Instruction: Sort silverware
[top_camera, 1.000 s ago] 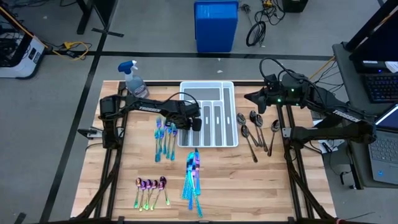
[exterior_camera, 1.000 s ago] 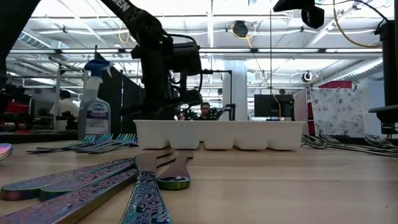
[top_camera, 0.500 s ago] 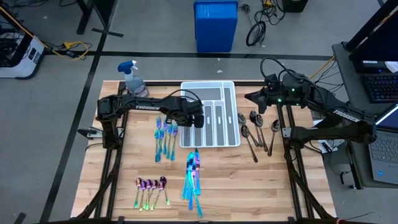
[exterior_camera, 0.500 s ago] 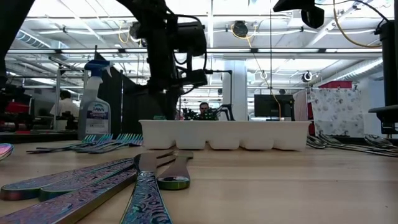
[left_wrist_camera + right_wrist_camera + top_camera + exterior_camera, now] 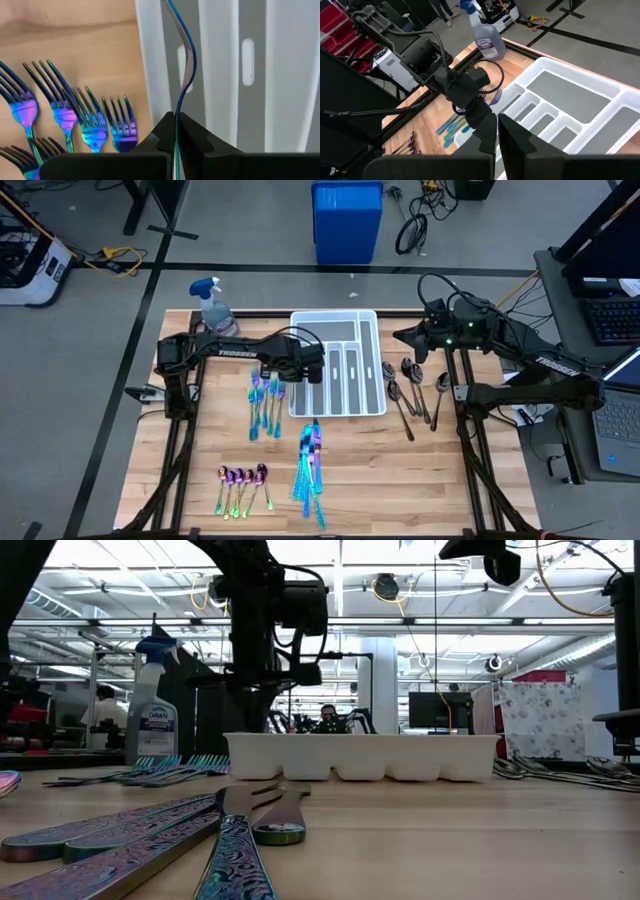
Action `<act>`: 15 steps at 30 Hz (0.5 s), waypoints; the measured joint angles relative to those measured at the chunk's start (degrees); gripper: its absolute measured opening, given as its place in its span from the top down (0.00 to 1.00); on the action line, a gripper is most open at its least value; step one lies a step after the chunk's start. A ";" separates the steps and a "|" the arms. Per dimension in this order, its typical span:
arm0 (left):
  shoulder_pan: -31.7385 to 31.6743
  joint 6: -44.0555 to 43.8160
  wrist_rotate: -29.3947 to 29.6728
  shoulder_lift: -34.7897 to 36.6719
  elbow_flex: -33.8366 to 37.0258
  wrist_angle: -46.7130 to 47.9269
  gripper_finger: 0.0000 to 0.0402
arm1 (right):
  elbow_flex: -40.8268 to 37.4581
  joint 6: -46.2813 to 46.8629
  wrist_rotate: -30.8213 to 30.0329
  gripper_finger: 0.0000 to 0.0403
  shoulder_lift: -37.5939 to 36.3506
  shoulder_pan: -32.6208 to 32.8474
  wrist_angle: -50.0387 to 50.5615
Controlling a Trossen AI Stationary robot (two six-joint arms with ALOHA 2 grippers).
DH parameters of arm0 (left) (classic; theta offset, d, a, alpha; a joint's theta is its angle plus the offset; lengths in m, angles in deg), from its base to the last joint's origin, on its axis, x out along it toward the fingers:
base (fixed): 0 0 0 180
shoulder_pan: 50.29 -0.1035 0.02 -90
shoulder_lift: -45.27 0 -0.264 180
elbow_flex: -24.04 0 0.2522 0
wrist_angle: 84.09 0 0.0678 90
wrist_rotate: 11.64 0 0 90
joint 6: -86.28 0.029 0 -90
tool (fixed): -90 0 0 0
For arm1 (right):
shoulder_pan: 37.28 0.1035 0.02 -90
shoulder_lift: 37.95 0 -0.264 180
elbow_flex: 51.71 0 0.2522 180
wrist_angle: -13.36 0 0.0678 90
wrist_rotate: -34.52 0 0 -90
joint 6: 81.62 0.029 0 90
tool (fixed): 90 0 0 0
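Note:
My left gripper is shut on a blue-teal fork, which hangs over the left side of the white tray. In the left wrist view the fork shows edge-on. More forks lie in a row on the table left of the tray. Blue knives lie near the front middle. Small rainbow-purple spoons lie at the front left. Dark spoons lie right of the tray. My right gripper is shut on nothing and hangs high over the table's right far part. My left gripper pinches the fork's handle between its two fingers, one on each flat face. The fingers come from above, pointing down, across the fork. The fork stands on its edge, clear of table and tray, its curved head end reaching out past the fingertips.
A spray bottle stands at the table's far left corner. The tray has several long compartments and a wide one at its far end. Bare wood lies at the table's front right. A blue bin stands on the floor beyond the table.
My left gripper has risen from the left side of the tray with one fork pinched in it, turned somewhat at the wrist, and shifted a little. The fork is now lifted clear of the table. The right arm has kept still.

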 joint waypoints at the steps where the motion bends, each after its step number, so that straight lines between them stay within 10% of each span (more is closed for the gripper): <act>1: 0.00 0.00 0.20 0.00 0.00 -0.01 1.00 | 0.01 0.00 -0.01 1.00 0.00 0.00 0.00; 15: -0.10 1.68 2.87 -1.29 0.00 -2.67 0.75 | 0.02 -0.02 -0.01 1.00 0.33 -0.02 0.00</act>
